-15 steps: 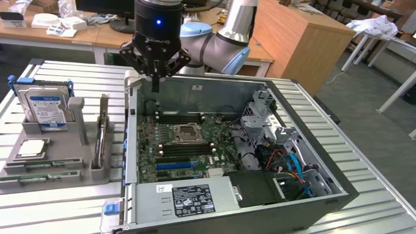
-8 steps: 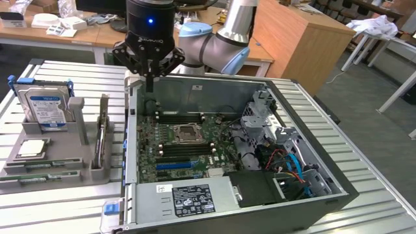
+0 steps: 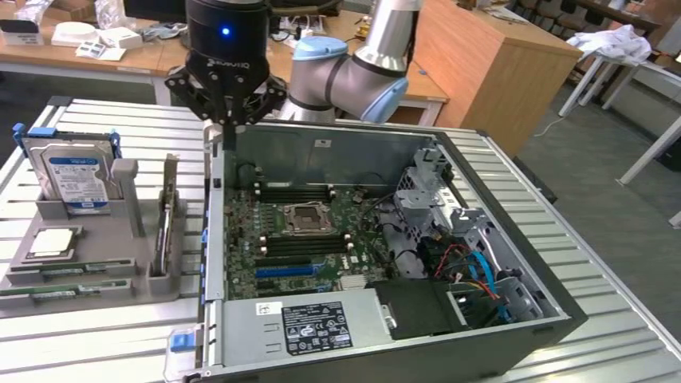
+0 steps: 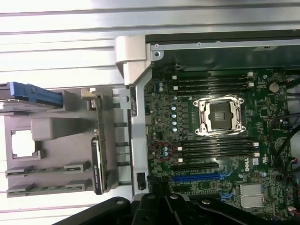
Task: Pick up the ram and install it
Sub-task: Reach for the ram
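Closed jaws hover at the case wall (image 4: 138, 140), which stands between the motherboard (image 4: 211, 154) and a grey holder (image 4: 51, 129).

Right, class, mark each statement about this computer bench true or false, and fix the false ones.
1. The hand is shut. True.
2. The hard drive lies flat inside the computer case. False: it stands upright in the grey holder beside the case.
3. The processor socket holds no chip. True.
4. The hand grips a ram stick. False: the stick lies in the holder, apart from the hand.
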Tool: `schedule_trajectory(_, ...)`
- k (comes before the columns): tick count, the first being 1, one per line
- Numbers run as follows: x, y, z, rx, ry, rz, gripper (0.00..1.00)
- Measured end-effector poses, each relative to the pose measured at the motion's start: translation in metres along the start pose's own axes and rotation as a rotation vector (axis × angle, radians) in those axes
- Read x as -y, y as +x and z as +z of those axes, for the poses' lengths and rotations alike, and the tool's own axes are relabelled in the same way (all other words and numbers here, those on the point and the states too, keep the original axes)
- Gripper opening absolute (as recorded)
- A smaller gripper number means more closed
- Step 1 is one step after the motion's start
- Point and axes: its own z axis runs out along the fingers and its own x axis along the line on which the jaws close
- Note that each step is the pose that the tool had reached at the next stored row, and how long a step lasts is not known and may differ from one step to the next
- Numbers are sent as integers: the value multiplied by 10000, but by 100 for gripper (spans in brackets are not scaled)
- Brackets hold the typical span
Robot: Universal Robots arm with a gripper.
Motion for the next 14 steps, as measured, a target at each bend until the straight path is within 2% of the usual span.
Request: schedule_trajectory(14, 24, 329, -5, 0, 0, 1, 11)
